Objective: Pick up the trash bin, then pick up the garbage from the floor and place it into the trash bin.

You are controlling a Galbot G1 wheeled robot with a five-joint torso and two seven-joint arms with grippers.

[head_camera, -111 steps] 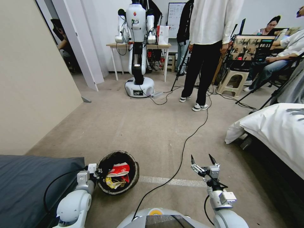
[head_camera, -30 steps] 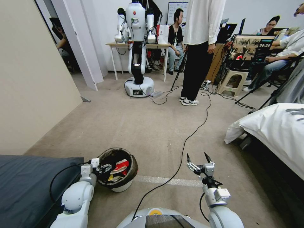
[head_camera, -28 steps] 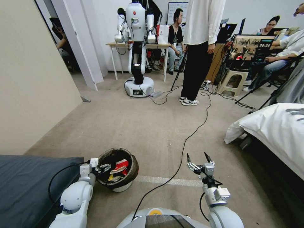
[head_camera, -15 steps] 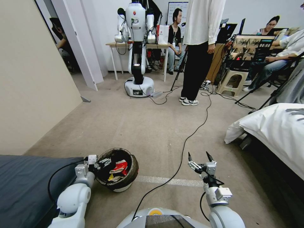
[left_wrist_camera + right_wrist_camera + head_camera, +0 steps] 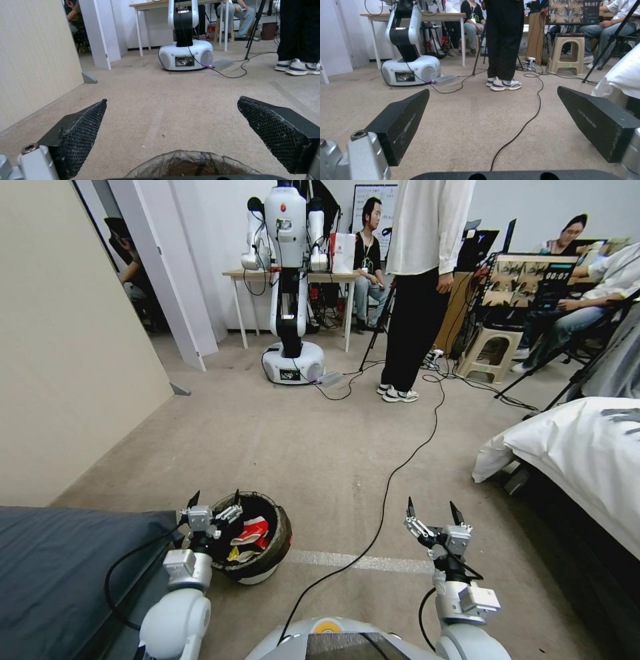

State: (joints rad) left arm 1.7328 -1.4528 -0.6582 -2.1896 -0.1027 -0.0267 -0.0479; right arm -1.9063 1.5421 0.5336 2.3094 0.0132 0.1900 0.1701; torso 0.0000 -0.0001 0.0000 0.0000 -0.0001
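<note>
**Basically: bin sits on the floor, both grippers open, nothing gripped**

Largest first: grey bed (image 5: pixel 60 567) fills the lower left of the head frame, white bedding (image 5: pixel 580 460) the right edge, open carpet between. Black cable (image 5: pixel 387 487) runs down the centre of the frame, passing between the bin and the right arm.

Trash bin (image 5: pixel 257 540) stands upright at lower left-centre, just beside the bed corner, dark liner folded over the rim. Garbage (image 5: pixel 250 533) already lies inside: red-and-white wrapper, a yellow bit under it. No loose litter visible on the carpet from here.

Left gripper (image 5: pixel 215 499) sits over the bin's near-left rim, jaws spread, holding nothing. Left wrist view agrees: fingers (image 5: pixel 80 135) wide apart, liner edge (image 5: pixel 191 166) at bottom centre between them, not touching.

Right gripper (image 5: pixel 432 508) hovers at lower right-centre, spread wide, empty, well apart from the bin.

For a clean pickup, my read:
- straddle one wall of the rim with the left jaws, one finger inside, one outside
- bite plastic, not only liner; the bag would likely slip
- lift straight so the contents stay in
- keep the arm off the cable
</note>
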